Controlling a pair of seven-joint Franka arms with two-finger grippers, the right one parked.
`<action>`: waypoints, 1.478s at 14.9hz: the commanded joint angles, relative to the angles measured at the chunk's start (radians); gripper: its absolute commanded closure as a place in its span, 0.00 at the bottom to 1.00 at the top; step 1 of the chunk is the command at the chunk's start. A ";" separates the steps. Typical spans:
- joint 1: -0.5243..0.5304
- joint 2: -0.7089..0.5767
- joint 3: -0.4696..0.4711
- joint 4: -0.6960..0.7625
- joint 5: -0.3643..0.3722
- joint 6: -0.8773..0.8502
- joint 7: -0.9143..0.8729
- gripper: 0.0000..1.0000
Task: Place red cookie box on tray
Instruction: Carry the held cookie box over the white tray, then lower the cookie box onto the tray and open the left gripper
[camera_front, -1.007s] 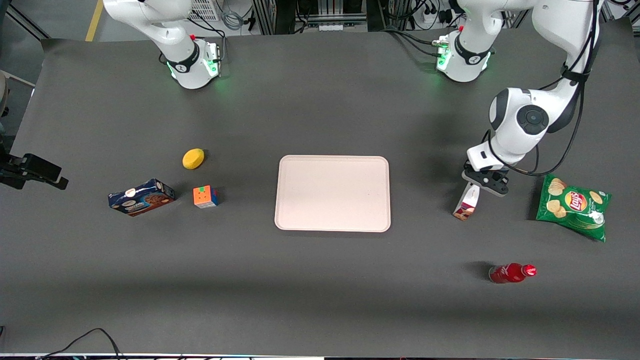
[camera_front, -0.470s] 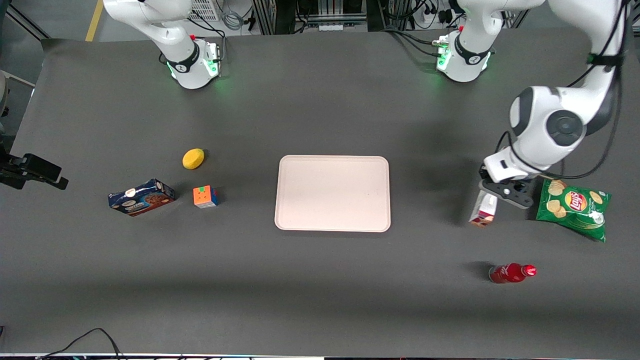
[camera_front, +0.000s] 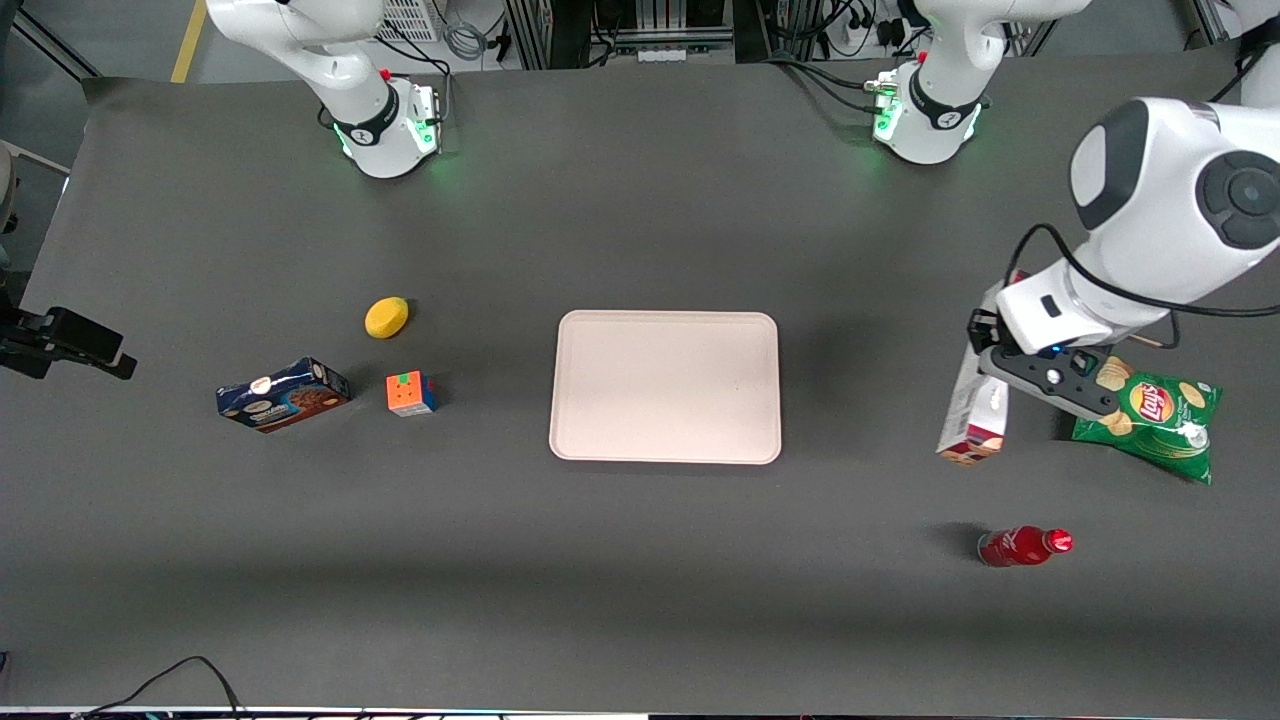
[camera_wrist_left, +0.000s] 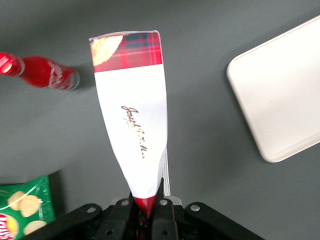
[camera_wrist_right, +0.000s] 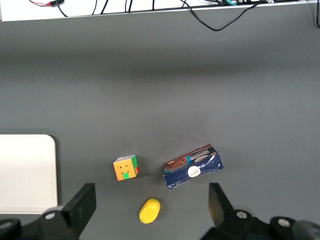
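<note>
The red cookie box (camera_front: 975, 415) hangs lengthwise from my left gripper (camera_front: 1000, 362), lifted above the table toward the working arm's end. In the left wrist view the gripper (camera_wrist_left: 146, 210) is shut on the box's red end, and the box (camera_wrist_left: 132, 120) shows its white label band and a plaid end with a cookie picture. The pale pinkish-cream tray (camera_front: 665, 386) lies flat at the table's middle, apart from the box; a corner of it shows in the left wrist view (camera_wrist_left: 280, 95).
A green chip bag (camera_front: 1148, 410) lies beside the gripper. A red bottle (camera_front: 1022, 546) lies nearer the front camera. Toward the parked arm's end lie a cube (camera_front: 411, 393), a lemon (camera_front: 386, 317) and a dark blue cookie box (camera_front: 283, 394).
My left gripper has risen with the red cookie box in it, so both look larger, and shifted slightly toward the chip bag. The other things have not moved.
</note>
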 joint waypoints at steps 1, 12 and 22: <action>-0.028 0.047 -0.093 0.102 -0.016 -0.050 -0.174 1.00; -0.195 0.338 -0.254 0.079 0.165 0.269 -0.657 1.00; -0.270 0.454 -0.199 0.015 0.300 0.424 -0.805 1.00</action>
